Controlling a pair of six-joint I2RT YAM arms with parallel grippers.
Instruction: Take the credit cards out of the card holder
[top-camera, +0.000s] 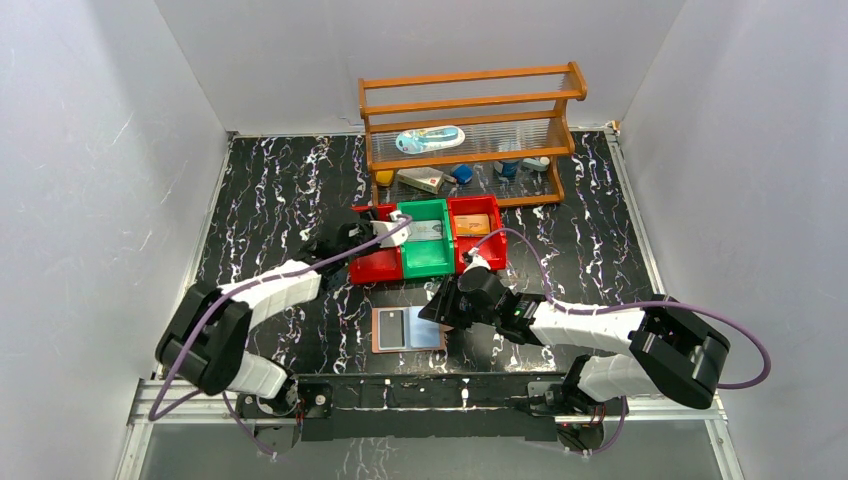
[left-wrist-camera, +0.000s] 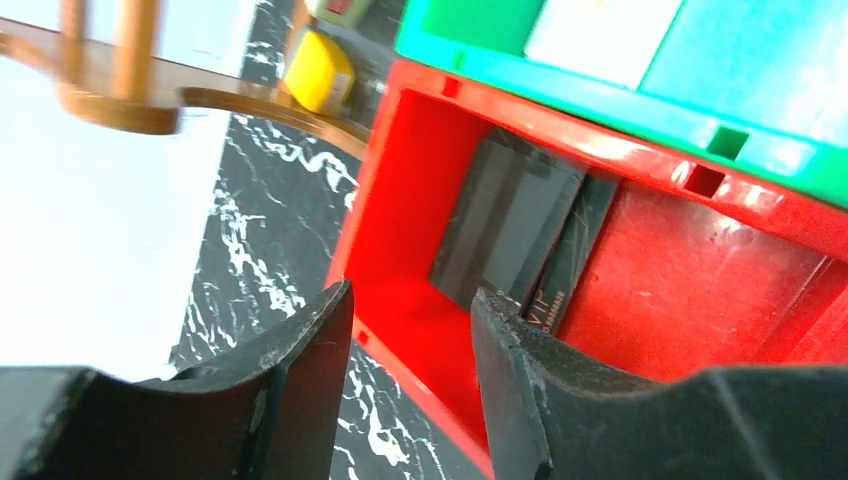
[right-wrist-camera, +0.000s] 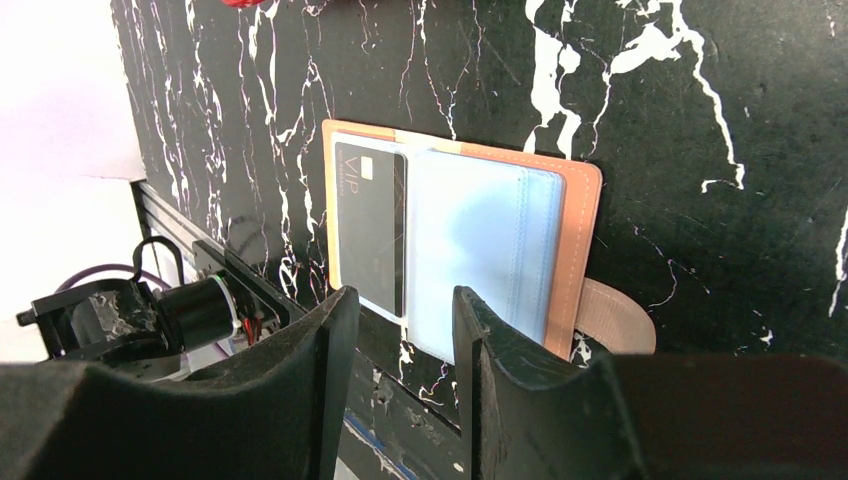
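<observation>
The right fingers (right-wrist-camera: 480, 330) hang released with nothing between them, just above the card holder (right-wrist-camera: 470, 240). It lies open and flat at the 6 o'clock edge of the worktop (right-wrist-camera: 650, 100). One black card (right-wrist-camera: 370, 225) marked VIP sits in its left sleeve. The left fingers (left-wrist-camera: 500, 340) are parted too and grasp nothing, over the outer wall of a red bin (left-wrist-camera: 400, 200) where two dark cards (left-wrist-camera: 505, 225) lie overlapping. At that bin's 3 o'clock a green bin (top-camera: 425, 262) holds a silver-grey card (top-camera: 428, 231). Beyond it a second red bin (top-camera: 470, 203) holds an orange card (top-camera: 472, 225). A wooden rack (top-camera: 465, 130) stands at 12 o'clock.
</observation>
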